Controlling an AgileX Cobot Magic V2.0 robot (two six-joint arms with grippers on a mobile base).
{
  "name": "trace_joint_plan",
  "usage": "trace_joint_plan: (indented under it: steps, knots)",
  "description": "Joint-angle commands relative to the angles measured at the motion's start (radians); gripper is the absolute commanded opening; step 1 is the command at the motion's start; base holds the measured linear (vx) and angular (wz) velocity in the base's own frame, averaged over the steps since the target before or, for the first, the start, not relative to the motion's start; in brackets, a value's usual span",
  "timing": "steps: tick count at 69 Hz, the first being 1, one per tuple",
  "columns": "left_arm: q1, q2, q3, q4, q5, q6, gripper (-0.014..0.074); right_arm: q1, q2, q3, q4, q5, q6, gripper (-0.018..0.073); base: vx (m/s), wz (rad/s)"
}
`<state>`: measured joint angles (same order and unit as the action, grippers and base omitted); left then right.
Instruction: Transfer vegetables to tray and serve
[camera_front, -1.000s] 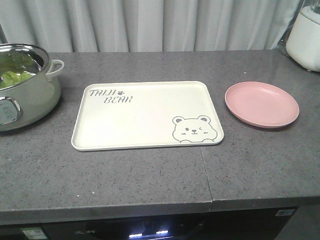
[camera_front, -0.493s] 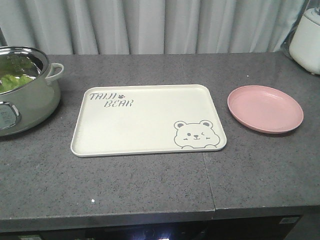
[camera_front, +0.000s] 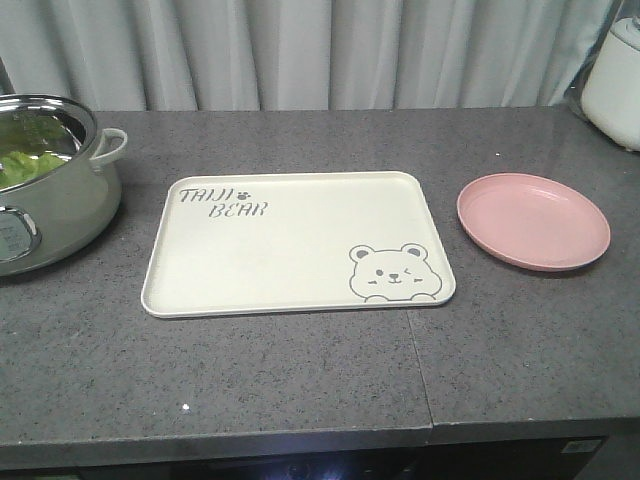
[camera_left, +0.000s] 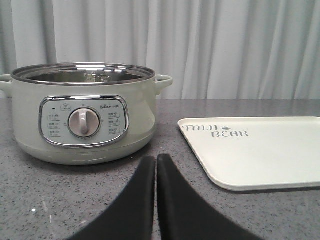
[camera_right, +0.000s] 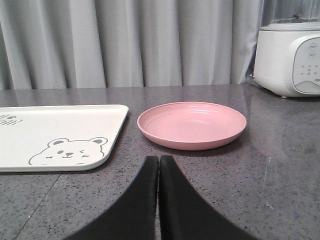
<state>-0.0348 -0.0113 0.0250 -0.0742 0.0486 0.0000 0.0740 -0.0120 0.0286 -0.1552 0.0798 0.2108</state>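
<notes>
Green lettuce, the vegetables (camera_front: 22, 165), lies inside the pale green electric pot (camera_front: 50, 210) at the far left of the counter. The cream tray (camera_front: 290, 250) with the bear drawing sits in the middle with nothing on it. My left gripper (camera_left: 156, 159) is shut and holds nothing, low over the counter in front of the pot (camera_left: 85, 117), with the tray (camera_left: 260, 150) to its right. My right gripper (camera_right: 159, 160) is shut too, hovering before the gap between the tray (camera_right: 50, 130) and the pink plate (camera_right: 192, 124). Neither gripper shows in the front view.
A round pink plate (camera_front: 533, 220) lies right of the tray. A white appliance (camera_front: 612, 85) stands at the back right corner, seen as a blender base (camera_right: 290, 60) in the right wrist view. Grey curtains hang behind the counter. The counter's front edge (camera_front: 300, 440) runs along the bottom.
The front view has shifted slightly: pot, tray and plate sit a little lower and further right in the picture than a second ago. Nothing on the counter has moved relative to the rest.
</notes>
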Motion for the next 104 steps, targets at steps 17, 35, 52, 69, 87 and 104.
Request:
trace_joint_plan:
  steps: [17, 35, 52, 69, 87, 104]
  knots:
    - [0.003, -0.014, 0.010, -0.008, -0.072, 0.000, -0.0006, -0.005, -0.001, 0.006, -0.009, -0.080, -0.002, -0.0007, 0.01, 0.00]
    - [0.003, -0.014, 0.010, -0.008, -0.072, 0.000, -0.0006, -0.005, -0.001, 0.006, -0.009, -0.080, -0.002, -0.0007, 0.01, 0.00]
    - [0.003, -0.014, 0.010, -0.008, -0.072, 0.000, -0.0006, -0.005, -0.001, 0.006, -0.009, -0.080, -0.002, -0.0007, 0.00, 0.00]
    - [0.003, -0.014, 0.010, -0.008, -0.072, 0.000, -0.0006, -0.005, -0.001, 0.006, -0.009, -0.080, -0.002, -0.0007, 0.00, 0.00]
    - [0.003, -0.014, 0.010, -0.008, -0.072, 0.000, -0.0006, -0.005, -0.001, 0.006, -0.009, -0.080, -0.002, -0.0007, 0.00, 0.00]
    - [0.003, -0.014, 0.010, -0.008, -0.072, 0.000, -0.0006, -0.005, -0.001, 0.006, -0.009, -0.080, -0.002, -0.0007, 0.00, 0.00]
